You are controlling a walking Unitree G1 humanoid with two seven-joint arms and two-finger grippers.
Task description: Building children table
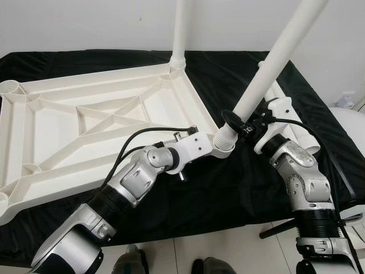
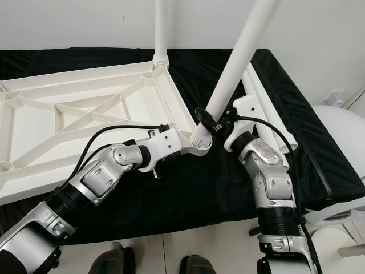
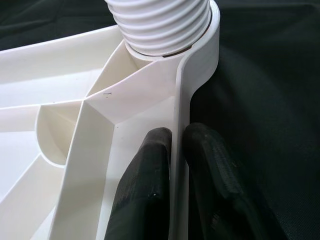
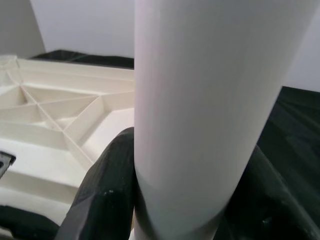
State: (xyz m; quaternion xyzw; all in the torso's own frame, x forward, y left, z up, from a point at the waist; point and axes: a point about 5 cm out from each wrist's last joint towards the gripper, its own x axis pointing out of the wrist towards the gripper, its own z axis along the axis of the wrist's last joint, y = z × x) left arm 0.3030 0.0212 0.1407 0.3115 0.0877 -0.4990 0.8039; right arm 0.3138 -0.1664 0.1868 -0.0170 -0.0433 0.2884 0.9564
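I am putting a leg into the little table. The white table top (image 1: 97, 123) lies upside down on a black cloth (image 1: 239, 188), with its ribs facing up. One leg (image 1: 180, 28) already stands straight in the far corner socket (image 1: 178, 64). The second leg (image 1: 268, 71) is in my right gripper (image 1: 242, 127), and its ridged end sits in the near corner socket (image 1: 223, 142), just past my left fingers. This leg leans over to my right, so I think it is not screwed in properly yet. My right fingers (image 4: 107, 192) are spread wide around the fat leg, one on each side, and they hug it tight near its low end. My left gripper (image 3: 176, 165) holds the table top by its thin side wall (image 3: 179, 100). Those fingers (image 3: 145, 175) are almost closed, with one inside the wall and one outside, pinching it. The socket is straight ahead of their tips. More loose legs (image 2: 268, 117) lie on the cloth beyond my right fingers. Next I think I must tip the leg up straight and turn it in, while my left fingers keep the top from sliding. If it goes in crooked, the ridges may jam.
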